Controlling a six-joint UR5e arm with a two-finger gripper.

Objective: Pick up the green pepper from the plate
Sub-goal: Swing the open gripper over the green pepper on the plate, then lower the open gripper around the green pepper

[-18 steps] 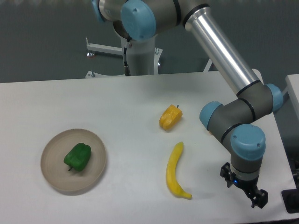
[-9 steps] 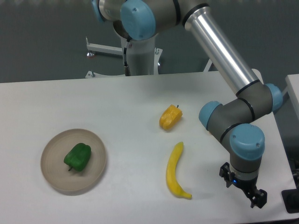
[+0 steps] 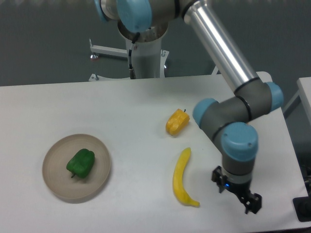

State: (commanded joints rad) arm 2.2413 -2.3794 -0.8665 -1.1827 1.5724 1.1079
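The green pepper (image 3: 80, 163) lies on the beige plate (image 3: 53, 182) at the left of the white table. My gripper (image 3: 238, 193) hangs at the front right of the table, far to the right of the plate, pointing down near the table's front edge. It holds nothing. Its black fingers are seen from above and they are wide open.
A yellow banana (image 3: 182, 178) lies just left of the gripper. A yellow-orange pepper (image 3: 177, 122) lies behind it at mid-table. The arm's silver link slants across the upper right, and its base column (image 3: 144, 56) stands behind the table.
The wrist and gripper have moved left, towards the banana; the silver link has swung left with them. The pepper, plate, banana and yellow pepper have not moved.
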